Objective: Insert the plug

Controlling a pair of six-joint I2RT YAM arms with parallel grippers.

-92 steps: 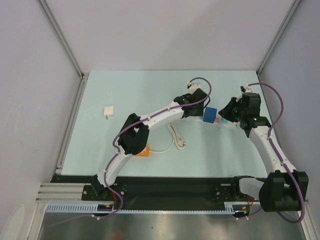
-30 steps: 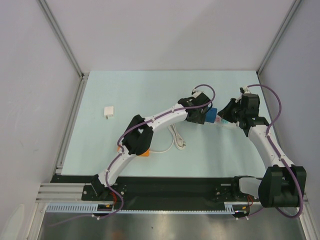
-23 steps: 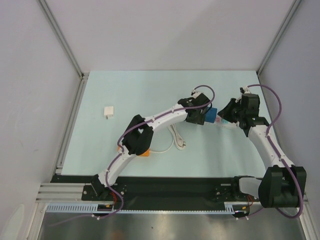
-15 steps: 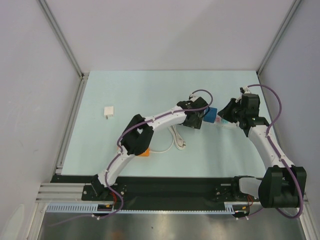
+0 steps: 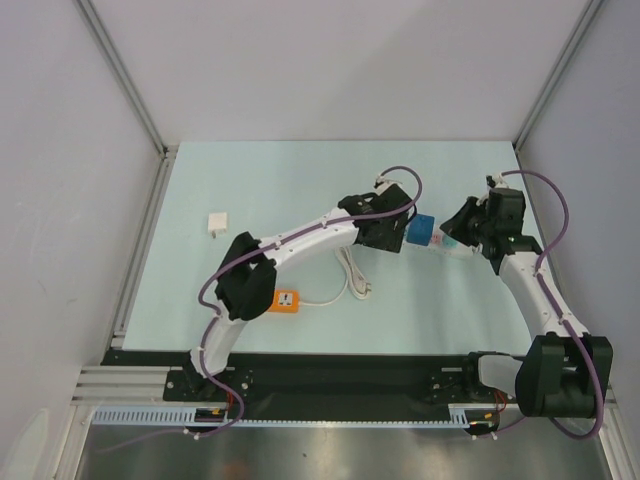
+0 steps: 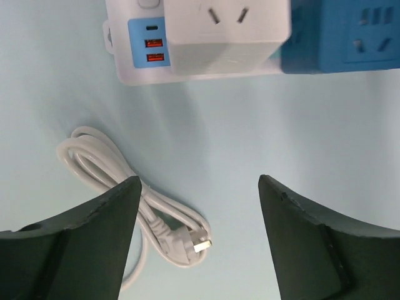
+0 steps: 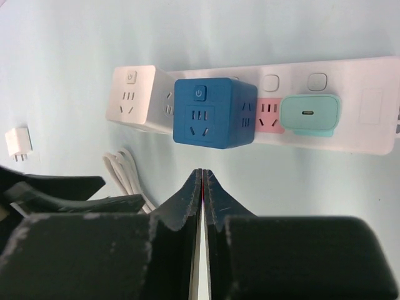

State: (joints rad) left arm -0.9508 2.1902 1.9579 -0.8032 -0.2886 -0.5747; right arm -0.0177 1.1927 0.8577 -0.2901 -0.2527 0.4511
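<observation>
Your left gripper point(image 6: 198, 184) hangs with its fingers spread wide and empty, just beside the long edge of the power strip point(image 7: 350, 94). The coiled white cable point(image 6: 175, 242) lies beneath it. Since half a second ago this gripper has drawn back from the plug point(image 7: 212, 122), and the left elbow has swung outward, uncovering the orange block point(image 5: 286, 300) well away from the strip.

The plug sits on the strip as before, between the white cube adapter point(image 7: 139, 99) and the teal charger point(image 7: 309, 115). Your right gripper point(image 7: 201, 178) has its fingers pressed together on nothing, and its tips are just short of the strip, in line with the plug.

The left arm point(image 5: 300, 235) arches across the table point(image 5: 250, 180) to the strip, while the right arm point(image 5: 535, 290) hooks inward along the right wall. Open table runs from the strip to the far wall and out to the small white block point(image 5: 217, 223).
</observation>
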